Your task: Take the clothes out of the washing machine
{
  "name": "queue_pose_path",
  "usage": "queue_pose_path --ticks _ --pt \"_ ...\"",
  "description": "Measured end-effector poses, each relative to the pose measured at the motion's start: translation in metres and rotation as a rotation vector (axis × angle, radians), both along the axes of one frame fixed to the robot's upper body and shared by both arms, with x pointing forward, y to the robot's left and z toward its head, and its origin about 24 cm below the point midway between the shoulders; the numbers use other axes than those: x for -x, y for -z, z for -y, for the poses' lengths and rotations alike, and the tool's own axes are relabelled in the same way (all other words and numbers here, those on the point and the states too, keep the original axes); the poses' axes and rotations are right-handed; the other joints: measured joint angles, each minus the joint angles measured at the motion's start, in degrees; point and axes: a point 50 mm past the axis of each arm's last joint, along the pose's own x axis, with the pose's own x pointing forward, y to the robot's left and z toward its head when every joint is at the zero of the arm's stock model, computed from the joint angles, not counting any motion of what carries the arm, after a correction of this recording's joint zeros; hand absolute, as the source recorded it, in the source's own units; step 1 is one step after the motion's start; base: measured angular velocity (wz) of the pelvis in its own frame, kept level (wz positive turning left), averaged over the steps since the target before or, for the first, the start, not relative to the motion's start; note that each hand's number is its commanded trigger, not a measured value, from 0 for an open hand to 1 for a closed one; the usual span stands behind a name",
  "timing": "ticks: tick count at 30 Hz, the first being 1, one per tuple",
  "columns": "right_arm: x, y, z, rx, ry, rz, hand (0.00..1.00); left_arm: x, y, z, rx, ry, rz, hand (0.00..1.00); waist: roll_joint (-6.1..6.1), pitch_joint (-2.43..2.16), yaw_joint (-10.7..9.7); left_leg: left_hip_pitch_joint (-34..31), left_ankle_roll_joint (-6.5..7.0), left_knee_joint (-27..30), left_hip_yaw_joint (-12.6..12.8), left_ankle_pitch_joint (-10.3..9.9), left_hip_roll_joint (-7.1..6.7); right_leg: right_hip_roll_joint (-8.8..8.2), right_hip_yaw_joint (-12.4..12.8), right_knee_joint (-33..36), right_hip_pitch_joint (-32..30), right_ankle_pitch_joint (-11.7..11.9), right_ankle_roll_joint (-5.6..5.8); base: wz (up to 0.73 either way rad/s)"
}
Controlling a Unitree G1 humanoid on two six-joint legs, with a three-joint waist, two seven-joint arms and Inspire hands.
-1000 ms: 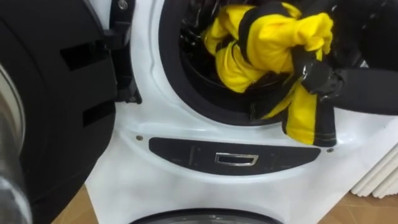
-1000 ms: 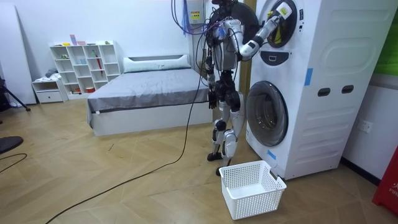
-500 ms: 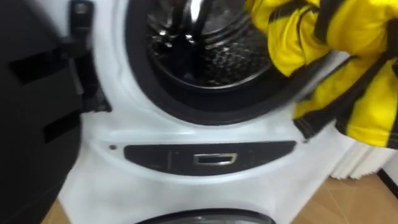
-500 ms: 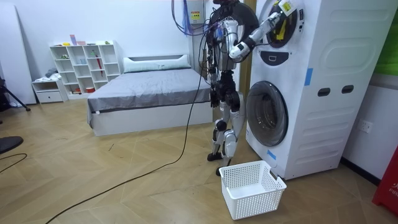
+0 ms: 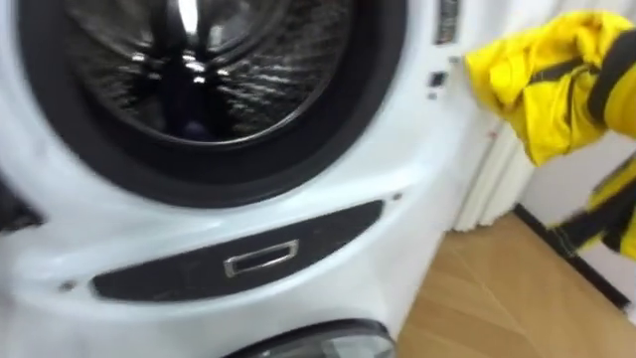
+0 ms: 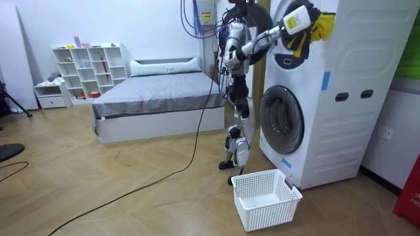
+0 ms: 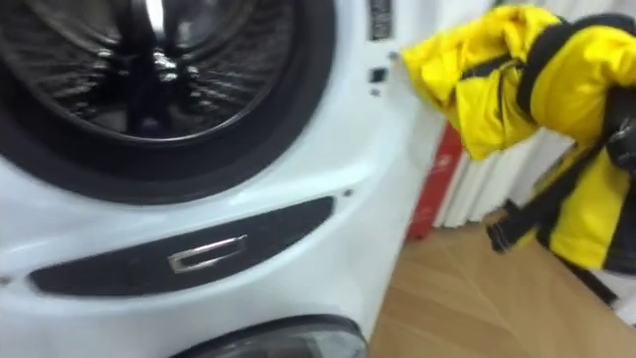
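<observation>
To the left, the washing machine's (image 5: pixel 417 199) open drum (image 5: pixel 189 70) looks bare; to the right, the yellow-and-black garment (image 5: pixel 552 85) hangs clear of it from my raised right hand (image 6: pixel 304 23), whose grip I cannot tell under the cloth.

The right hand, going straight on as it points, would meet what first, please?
Probably the washing machine's white front beside the drum opening; the right hand holds the yellow jacket, and depth is unclear.

Bright, even indoor light. Specular highlights streak the metal drum (image 5: pixel 189 40); its interior is dark. Shadows are faint.
</observation>
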Motion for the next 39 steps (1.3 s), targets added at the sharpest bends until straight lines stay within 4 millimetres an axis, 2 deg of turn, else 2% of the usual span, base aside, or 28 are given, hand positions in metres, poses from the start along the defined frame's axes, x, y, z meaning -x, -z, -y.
queue_pose_path --ticks 3,5,6,7,9,10,12,14,16,17,19,21,22,23,24,25,26,28,30,31,34,36,39 --pt "0.004 0.017 0.008 0.013 0.054 -0.097 1.00 -0.008 -0.001 -0.002 0.001 0.009 0.014 0.00 0.04 -0.01 -0.28 0.79 -1.04 0.17 3.85 -0.65 1.01 1.61 2.85 0.29 -0.63 0.41 -0.58 -0.67" --pt "0.003 0.029 0.012 -0.018 0.061 -0.145 1.00 -0.014 -0.001 -0.005 -0.001 0.034 0.023 0.00 0.06 0.06 -0.24 0.45 -1.60 0.93 6.00 -1.20 1.83 2.32 3.44 1.29 -2.06 0.57 -0.86 -0.70" --pt "0.004 0.039 0.014 -0.050 0.070 -0.176 1.00 -0.019 -0.002 -0.007 -0.006 0.056 0.026 0.00 0.44 -0.01 -0.55 0.09 -1.82 1.39 6.88 -1.37 1.94 2.70 4.04 1.81 -2.48 0.73 -1.08 -0.40" --pt "0.005 0.045 0.015 -0.068 0.077 -0.191 1.00 -0.025 -0.003 -0.008 -0.009 0.066 0.037 0.00 0.13 0.11 -1.02 -0.25 -1.85 1.60 7.04 -1.39 2.00 2.81 4.27 1.90 -2.86 0.76 -1.12 -0.31" --pt "0.003 0.065 0.012 -0.111 0.074 -0.255 1.00 -0.031 -0.001 -0.005 0.015 0.091 0.014 0.00 0.92 0.63 -1.98 -0.48 -2.06 1.76 8.96 -1.53 2.29 3.54 5.95 2.68 -4.14 0.93 -1.26 -0.36" --pt "0.003 0.071 0.011 -0.123 0.072 -0.273 1.00 -0.033 0.000 -0.004 0.022 0.103 0.016 0.00 1.11 0.64 -2.14 -0.66 -2.07 1.77 9.50 -1.54 2.35 3.65 6.27 2.76 -4.52 0.93 -1.26 -0.43" --pt "0.002 0.095 0.007 -0.178 0.059 -0.351 1.00 -0.039 0.001 0.000 0.042 0.142 0.019 0.00 1.44 0.67 -2.48 -1.29 -2.17 1.82 11.02 -1.59 2.48 4.21 7.76 3.22 -5.94 1.14 -1.24 -0.36" --pt "0.003 0.113 0.004 -0.221 0.048 -0.411 1.00 -0.043 0.002 0.003 0.059 0.158 0.015 0.00 1.80 0.48 -2.31 -1.67 -2.38 1.85 11.73 -1.73 2.68 4.60 8.75 3.06 -6.70 1.40 -1.26 -0.29" --pt "0.007 0.131 -0.002 -0.242 0.036 -0.486 1.00 -0.045 0.003 0.007 0.071 0.192 0.004 0.00 2.99 -0.06 -2.00 -2.33 -2.55 1.92 12.70 -1.85 2.80 4.87 9.37 2.73 -7.43 1.60 -1.26 -0.21" --pt "0.007 0.135 -0.004 -0.233 0.031 -0.507 1.00 -0.044 0.004 0.008 0.074 0.203 0.000 0.00 3.36 -0.08 -1.90 -2.35 -2.56 1.91 12.99 -1.86 2.84 4.91 9.53 2.75 -7.46 1.61 -1.26 -0.18" --pt "0.010 0.152 -0.008 -0.221 0.025 -0.592 1.00 -0.044 0.005 0.011 0.081 0.228 -0.010 0.00 4.17 -0.04 -1.90 -2.27 -2.57 1.86 13.15 -1.86 2.83 5.07 9.98 2.74 -7.52 1.61 -1.27 -0.09" --pt "0.016 0.178 -0.013 -0.256 0.036 -0.695 1.00 -0.046 0.006 0.016 0.090 0.263 -0.012 0.00 5.16 0.05 -1.76 -2.45 -2.57 1.81 13.20 -1.86 2.74 5.08 10.34 2.77 -8.12 1.59 -1.24 -0.04" --pt "0.020 0.190 -0.014 -0.264 0.041 -0.746 1.00 -0.047 0.006 0.018 0.093 0.278 -0.014 0.00 5.78 -0.11 -1.79 -2.98 -2.57 1.81 13.23 -1.86 2.66 5.09 10.60 2.68 -8.73 1.55 -1.16 -0.07" --pt "0.021 0.195 -0.015 -0.264 0.043 -0.772 1.00 -0.048 0.006 0.018 0.093 0.281 -0.013 0.00 6.11 -0.21 -1.81 -3.31 -2.57 1.82 13.08 -1.86 2.65 5.06 10.55 2.80 -8.90 1.57 -1.13 -0.05" --pt "0.025 0.204 -0.015 -0.263 0.051 -0.817 1.00 -0.050 0.006 0.019 0.094 0.292 -0.010 0.00 6.69 -0.01 -1.80 -3.78 -2.56 1.84 12.99 -1.86 2.61 5.00 10.34 2.99 -9.22 1.61 -1.08 0.00" --pt "0.029 0.211 -0.016 -0.282 0.064 -0.845 1.00 -0.052 0.006 0.021 0.097 0.304 -0.006 0.00 7.49 -0.02 -1.66 -4.33 -2.55 1.84 12.93 -1.85 2.58 4.99 10.21 3.14 -9.87 1.64 -1.04 0.00" --pt "0.030 0.215 -0.016 -0.294 0.073 -0.856 1.00 -0.053 0.006 0.021 0.098 0.309 -0.003 0.00 7.77 0.14 -1.59 -4.36 -2.55 1.84 12.97 -1.85 2.54 5.02 10.31 3.29 -10.02 1.64 -1.04 -0.07" --pt "0.031 0.230 -0.019 -0.320 0.101 -0.907 1.00 -0.054 0.007 0.023 0.102 0.314 -0.001 0.00 9.06 0.14 -1.54 -5.01 -2.54 1.85 12.97 -1.84 2.49 5.22 10.77 3.66 -10.97 1.63 -1.04 -0.11" --pt "0.031 0.239 -0.020 -0.327 0.122 -0.937 1.00 -0.058 0.007 0.026 0.107 0.322 0.009 0.00 10.01 0.32 -1.59 -5.66 -2.51 1.87 12.89 -1.82 2.40 5.16 10.64 3.76 -11.79 1.63 -1.04 0.00" --pt "0.030 0.242 -0.020 -0.324 0.136 -0.951 1.00 -0.059 0.007 0.028 0.113 0.335 0.016 0.00 10.73 0.18 -1.60 -6.23 -2.37 1.88 12.85 -1.73 2.31 5.08 10.62 3.96 -12.31 1.63 -1.02 0.00" --pt "0.024 0.247 -0.024 -0.313 0.149 -0.964 1.00 -0.063 0.008 0.031 0.116 0.349 0.025 0.00 11.62 -0.02 -1.67 -7.42 -2.19 1.94 12.67 -1.57 2.07 5.02 10.59 4.86 -13.91 1.56 -0.96 0.00" --pt "0.018 0.249 -0.025 -0.313 0.172 -0.952 1.00 -0.068 0.008 0.034 0.121 0.366 0.038 0.00 12.37 0.25 -1.68 -8.72 -1.90 2.33 12.05 -1.32 1.76 4.56 10.13 5.24 -15.13 1.49 -0.82 0.13" --pt "0.012 0.252 -0.025 -0.328 0.205 -0.947 1.00 -0.075 0.007 0.037 0.129 0.354 0.075 0.00 13.00 0.21 -1.66 -10.45 -1.49 2.92 10.95 -1.08 1.45 4.02 9.31 5.88 -16.58 1.34 -0.61 0.17"
